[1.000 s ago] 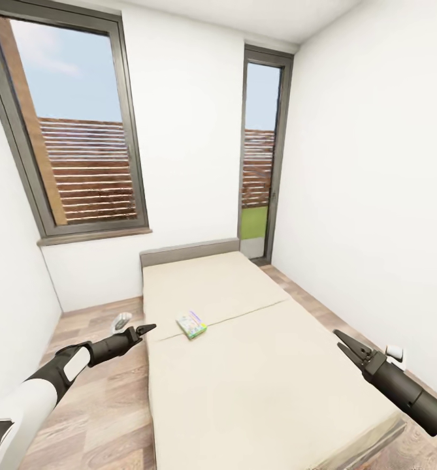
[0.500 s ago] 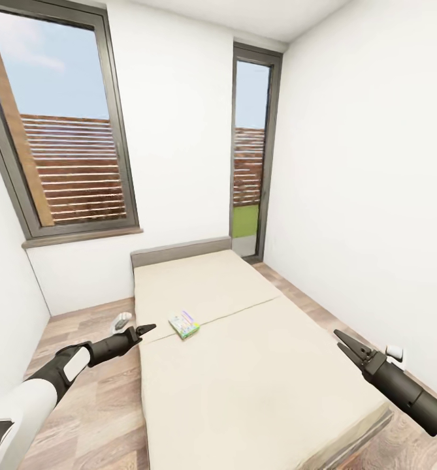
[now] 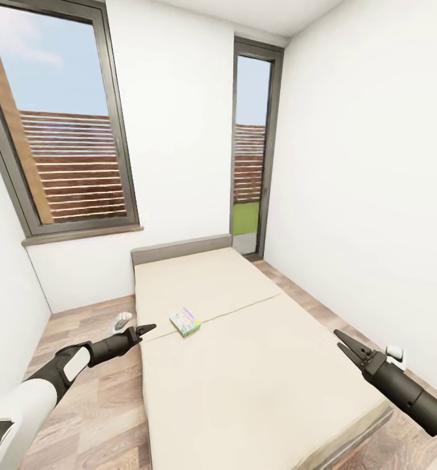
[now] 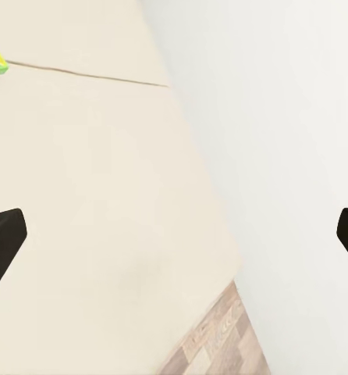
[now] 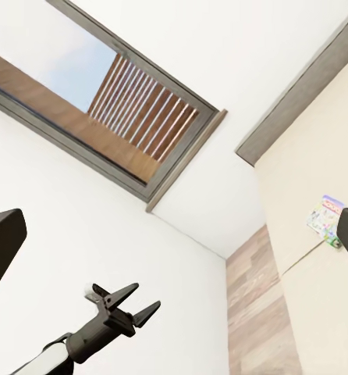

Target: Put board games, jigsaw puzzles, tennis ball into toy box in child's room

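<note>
One green-edged, white-covered flat game box (image 3: 185, 322) lies mid-mattress on the low beige bed (image 3: 257, 378), not yet collected; my left gripper (image 3: 142, 330) and right gripper (image 3: 343, 343) spread open, empty.

One board game (image 3: 185, 322), a flat green-edged box with a white colourful cover, lies flat near the left edge of the bed (image 3: 257, 365), just beside the seam across its plain beige mattress.

A bedroom in a home is shown: a low bed (image 3: 244, 365) with a plain beige mattress and a grey headboard (image 3: 181, 249) is set against white walls, on a wood-plank floor (image 3: 94, 418), beneath tall dark-framed windows (image 3: 61, 130) through which a slatted wooden fence is seen.
</note>
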Tool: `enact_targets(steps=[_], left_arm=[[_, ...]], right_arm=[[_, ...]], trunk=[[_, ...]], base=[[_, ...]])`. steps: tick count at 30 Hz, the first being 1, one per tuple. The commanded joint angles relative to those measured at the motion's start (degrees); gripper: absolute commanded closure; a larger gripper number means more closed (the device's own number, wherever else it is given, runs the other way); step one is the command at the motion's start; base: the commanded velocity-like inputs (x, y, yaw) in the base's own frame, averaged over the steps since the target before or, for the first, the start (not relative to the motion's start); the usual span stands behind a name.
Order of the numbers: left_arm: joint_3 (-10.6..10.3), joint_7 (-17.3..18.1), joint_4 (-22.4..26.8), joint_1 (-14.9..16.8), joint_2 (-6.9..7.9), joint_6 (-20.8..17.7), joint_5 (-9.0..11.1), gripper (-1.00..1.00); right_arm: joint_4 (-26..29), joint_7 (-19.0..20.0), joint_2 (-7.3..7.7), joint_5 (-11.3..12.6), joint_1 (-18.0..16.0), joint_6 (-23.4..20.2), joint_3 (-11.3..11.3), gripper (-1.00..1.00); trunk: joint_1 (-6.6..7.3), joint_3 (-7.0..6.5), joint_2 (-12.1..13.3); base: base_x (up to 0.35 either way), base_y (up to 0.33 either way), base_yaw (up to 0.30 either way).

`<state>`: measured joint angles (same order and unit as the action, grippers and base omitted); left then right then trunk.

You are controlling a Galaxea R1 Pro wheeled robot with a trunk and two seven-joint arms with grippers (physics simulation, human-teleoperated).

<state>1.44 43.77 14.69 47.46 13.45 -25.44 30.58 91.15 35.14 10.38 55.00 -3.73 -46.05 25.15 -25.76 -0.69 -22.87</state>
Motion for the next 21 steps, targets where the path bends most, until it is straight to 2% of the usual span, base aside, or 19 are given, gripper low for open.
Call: enact_targets(steps=[1,21], left_arm=[[0.1,0.1,0.0,0.0,0.00,-0.5,0.2,-1.00],[0.1,0.1,0.0,0.0,0.00,-0.5,0.2,-1.00]], right_arm=[[0.0,0.1,-0.01,0.1,0.0,-0.4,0.1,-1.00],[0.0,0.1,-0.01,0.1,0.0,-0.4,0.1,-1.00]], trunk=[[-0.02,0.03,0.0],[-0.02,0.06,0.0]], base=[[0.000,0.009,0.000],[0.000,0.075,0.000]])
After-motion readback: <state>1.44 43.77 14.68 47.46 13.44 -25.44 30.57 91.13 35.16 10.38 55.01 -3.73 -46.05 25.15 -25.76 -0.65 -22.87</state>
